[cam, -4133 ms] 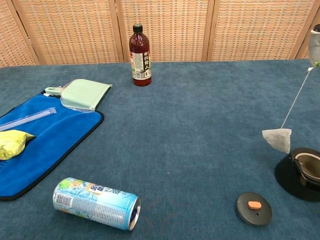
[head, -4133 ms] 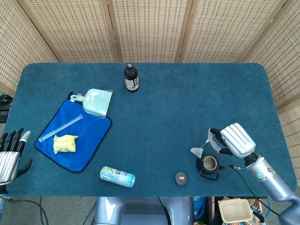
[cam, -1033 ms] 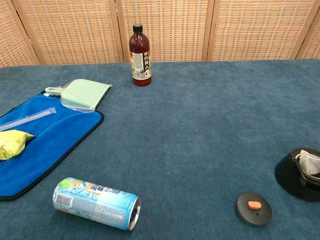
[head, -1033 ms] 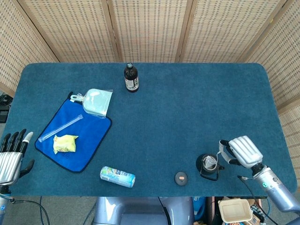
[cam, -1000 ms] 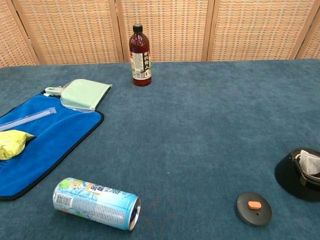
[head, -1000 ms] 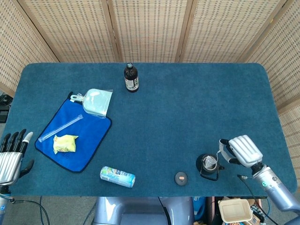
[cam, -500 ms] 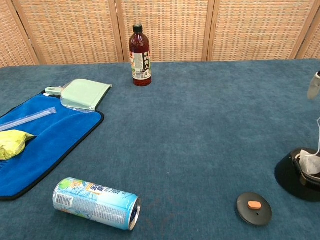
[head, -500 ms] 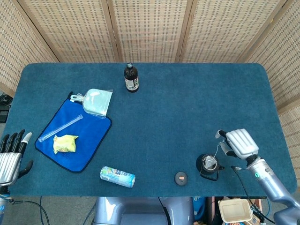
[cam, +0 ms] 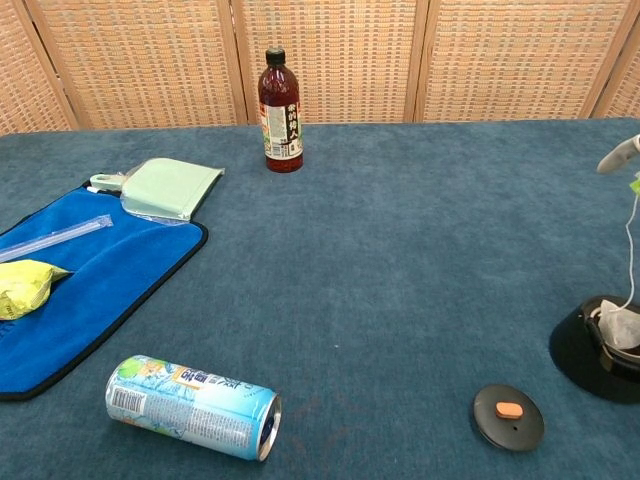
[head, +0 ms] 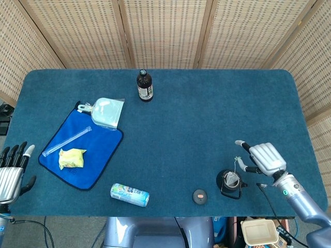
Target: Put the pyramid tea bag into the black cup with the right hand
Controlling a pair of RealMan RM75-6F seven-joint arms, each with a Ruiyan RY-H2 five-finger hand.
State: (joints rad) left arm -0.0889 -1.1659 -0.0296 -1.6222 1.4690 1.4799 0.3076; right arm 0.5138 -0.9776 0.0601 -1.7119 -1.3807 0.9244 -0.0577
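Pyramid tea bag (head: 230, 179) sits inside the black cup (head: 230, 182) at the near right of the table (head: 207, 119), its pale mesh showing just above the rim in the chest view, with the string (cam: 630, 250) rising straight up from it toward my right hand (head: 265, 159). That hand hangs just above and to the right of the cup. The small tag (head: 238, 159) sits at my fingertips (head: 241, 144), but I cannot tell whether I am pinching it or have let it go; the fingers look spread. My left hand (head: 11, 175) waits at the near left edge, holding nothing, fingers apart.

I judge the bag weighs almost nothing and is soft: thin mesh that would crush under any squeeze and swing on its thread at the least movement. The string is the only sensible place to take hold, at the tag or just below it, between thumb and a finger. Pull too briskly and the bag could ride back out over the rim, or tug the light cup.

Nearest me, left of the cup, lies the black lid (head: 199, 196), and further left a drink can (head: 129, 194) on its side. Beyond that is the blue cloth (head: 83, 150) with a yellow packet (head: 71, 158), a clear tube (head: 66, 141) and a pale green dustpan (head: 106, 113). Farthest off stands the dark bottle (head: 145, 86) before the wicker screen (head: 165, 31).
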